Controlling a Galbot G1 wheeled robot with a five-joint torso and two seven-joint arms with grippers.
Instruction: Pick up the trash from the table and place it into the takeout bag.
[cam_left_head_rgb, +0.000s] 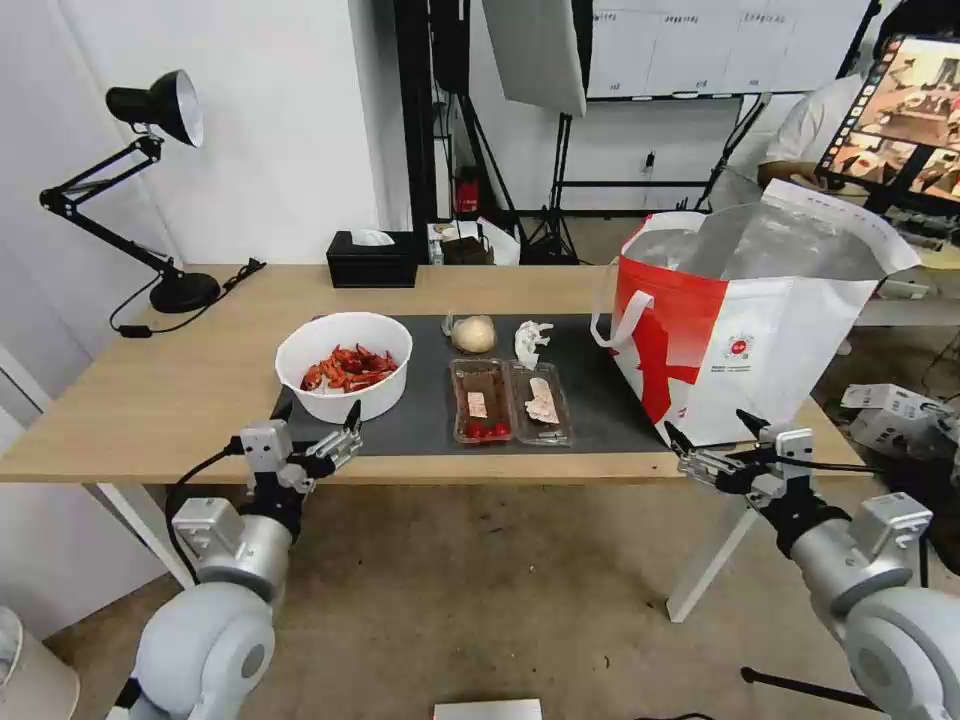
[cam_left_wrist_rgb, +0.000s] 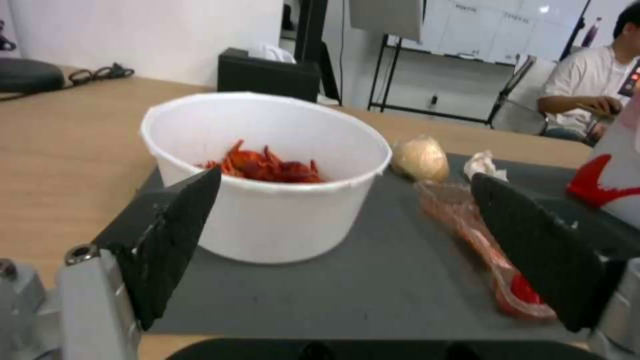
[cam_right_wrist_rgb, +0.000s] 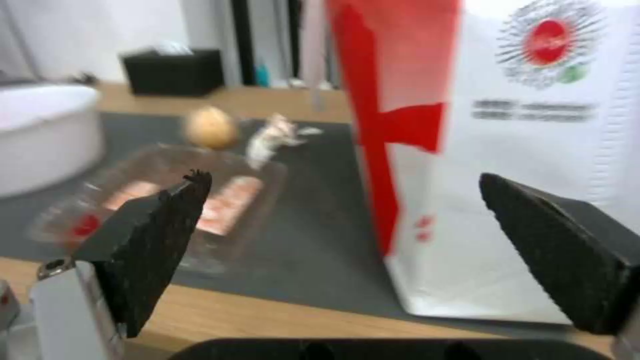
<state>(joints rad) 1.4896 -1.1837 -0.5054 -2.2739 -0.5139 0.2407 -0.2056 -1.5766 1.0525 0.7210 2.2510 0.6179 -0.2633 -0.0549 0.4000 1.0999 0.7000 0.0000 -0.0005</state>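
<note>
The left gripper sits right at the near edge of the long light-wood table, fingers spread wide with nothing between them, pointed at the round white plastic bowl of red crayfish shells that stands on the left end of the big dark grey rectangular mat. In the left wrist view the two black pads frame that bowl but aren't touching it. Over on the other side the right gripper hangs just off the table's front edge, also wide open and empty, right in front of the large red-and-white takeout bag with the silver foil lining and white strap handles, which stands upright on the right end of the mat with its mouth open. Between bowl and bag, two small clear rectangular plastic trays lie side by side, touching, near the mat's front edge. Behind them sit a beige plastic-wrapped lump and, just beside it toward the bag, a crumpled white tissue. At the far edge of the table there's a black tissue box, and a black articulated desk lamp stands at the far left corner.
</note>
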